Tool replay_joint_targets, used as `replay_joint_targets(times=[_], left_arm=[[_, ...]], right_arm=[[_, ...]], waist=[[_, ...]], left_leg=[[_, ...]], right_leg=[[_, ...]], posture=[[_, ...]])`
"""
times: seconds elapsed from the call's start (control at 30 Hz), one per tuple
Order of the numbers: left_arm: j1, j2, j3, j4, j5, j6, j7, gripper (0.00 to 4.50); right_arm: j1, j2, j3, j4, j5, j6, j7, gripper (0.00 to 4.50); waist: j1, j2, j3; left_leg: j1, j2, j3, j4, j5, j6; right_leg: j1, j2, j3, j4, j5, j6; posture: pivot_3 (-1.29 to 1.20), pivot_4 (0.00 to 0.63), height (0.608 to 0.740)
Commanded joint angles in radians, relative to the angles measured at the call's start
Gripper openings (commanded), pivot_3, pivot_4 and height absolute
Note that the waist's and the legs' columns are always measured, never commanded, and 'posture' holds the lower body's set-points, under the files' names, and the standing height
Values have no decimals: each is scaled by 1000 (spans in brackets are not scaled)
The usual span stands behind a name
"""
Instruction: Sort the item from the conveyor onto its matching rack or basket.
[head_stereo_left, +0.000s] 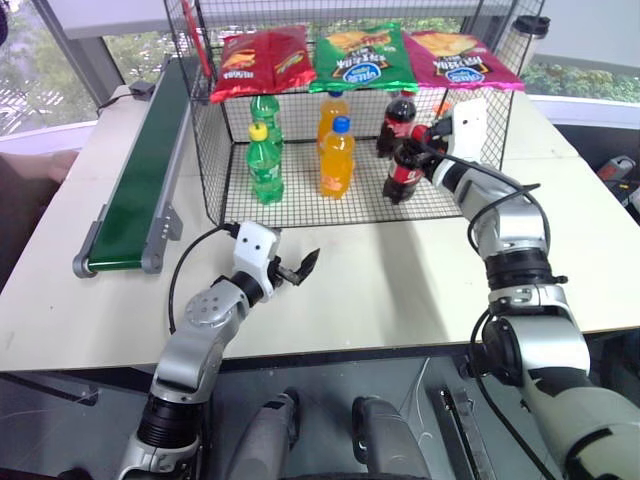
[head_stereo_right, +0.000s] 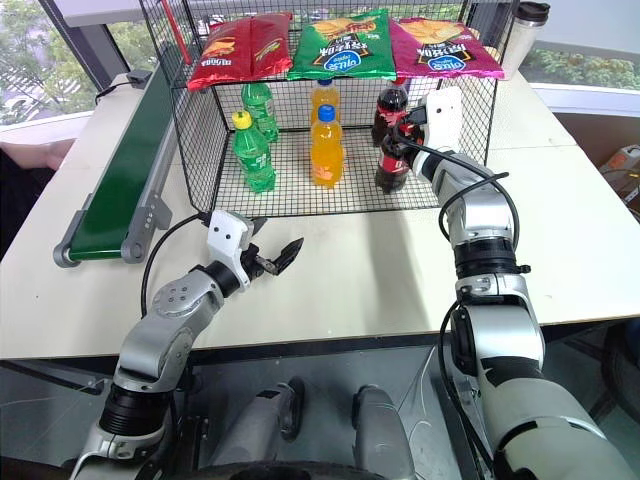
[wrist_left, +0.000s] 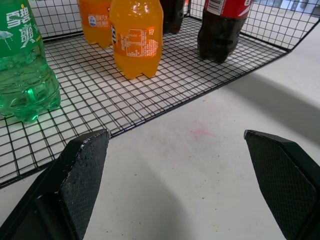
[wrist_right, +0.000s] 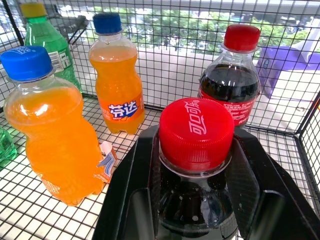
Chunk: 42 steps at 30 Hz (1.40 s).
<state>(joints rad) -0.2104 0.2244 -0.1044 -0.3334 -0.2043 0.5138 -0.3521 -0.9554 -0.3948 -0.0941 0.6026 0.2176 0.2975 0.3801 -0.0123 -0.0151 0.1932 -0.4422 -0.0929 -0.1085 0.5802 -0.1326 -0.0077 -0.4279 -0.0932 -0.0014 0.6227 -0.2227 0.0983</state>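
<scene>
Pale laminate covers the counter (head_stereo_left: 330, 290), smooth and matte, carrying everything here. At ten o'clock runs the conveyor (head_stereo_left: 140, 180), a dark-green belt in a grey metal frame, bare of bottles. At twelve o'clock stands the basket (head_stereo_left: 300, 205), black wire mesh with angled sides, its grid floor keeping the bottles upright in colour rows: green soda bottles (head_stereo_left: 264, 160) toward eleven, orange soda bottles (head_stereo_left: 336, 155) in the middle, one cola bottle (head_stereo_left: 398, 118) toward one. That grouping, I judge, explains why the right pincer (head_stereo_left: 418, 140) carries the item (head_stereo_left: 405, 170) to the one o'clock corner, pinching its neck under the ribbed red cap, just in front of its twin. The left pincer (head_stereo_left: 298, 268) hovers spread above the counter at seven o'clock, holding nothing.
</scene>
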Motion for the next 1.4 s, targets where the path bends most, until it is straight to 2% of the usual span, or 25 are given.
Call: replay_joint_targets(times=[0.03, 0.2, 0.57, 0.73, 0.93, 1.03, 1.2, 1.4], left_arm=[[-8, -1, -3, -22, 8, -24, 3, 4500], [-7, -2, -3, -21, 9, -27, 5, 4500], [-8, 6, 0, -16, 12, -32, 1, 4500], [-9, 20, 0, -14, 7, -23, -17, 4500], [-7, 45, 1, -15, -8, -25, -61, 4500], [-7, 56, 4, -10, 0, -39, -70, 4500], [-2, 62, 6, -16, 0, -33, -66, 4500], [8, 85, 11, -16, 1, -35, -72, 4500]], right_arm=[[-54, -3, -24, -9, -1, -33, 7, 2244], [-55, -4, -22, -4, -10, -34, 6, 4428], [21, -64, -5, -139, -33, 20, 49, 4428], [120, -134, 15, -307, -5, 130, 166, 4428], [292, -183, 65, -576, 114, 311, 369, 4428], [391, -190, 95, -722, 175, 386, 426, 4428], [502, -164, 125, -861, 235, 467, 424, 4428], [531, -146, 140, -865, 234, 474, 399, 4428]], waist=[[0, 0, 0], [-1, 0, 0], [1, 0, 0], [1, 0, 0], [-1, 1, 0], [1, 1, 0], [3, 1, 0], [3, 1, 0]], left_leg=[[0, 0, 0, 0, 0, 0], [1, 0, 0, 0, 0, 0], [1, 0, 0, 1, 0, -1], [1, 0, 0, 1, 0, -1], [1, 0, 0, 1, 0, -1], [1, 0, -1, 1, 0, -1], [1, 0, -1, 3, -1, -2], [1, 0, -1, 4, -2, -3]], right_leg=[[0, 0, 0, 0, 0, 0], [0, 0, 0, 2, 0, 0], [0, 0, 0, 3, 0, -1], [0, 0, 0, 3, -1, -1], [0, 0, 0, 4, -2, -3], [0, -1, 0, 4, -2, -3], [0, -2, 0, 3, -2, -3], [1, -3, 0, 3, -2, -3]], posture=[[0, 150, 738], [0, 150, 738], [0, 150, 738], [0, 150, 738], [0, 150, 738], [0, 150, 738], [0, 150, 738], [0, 150, 738]])
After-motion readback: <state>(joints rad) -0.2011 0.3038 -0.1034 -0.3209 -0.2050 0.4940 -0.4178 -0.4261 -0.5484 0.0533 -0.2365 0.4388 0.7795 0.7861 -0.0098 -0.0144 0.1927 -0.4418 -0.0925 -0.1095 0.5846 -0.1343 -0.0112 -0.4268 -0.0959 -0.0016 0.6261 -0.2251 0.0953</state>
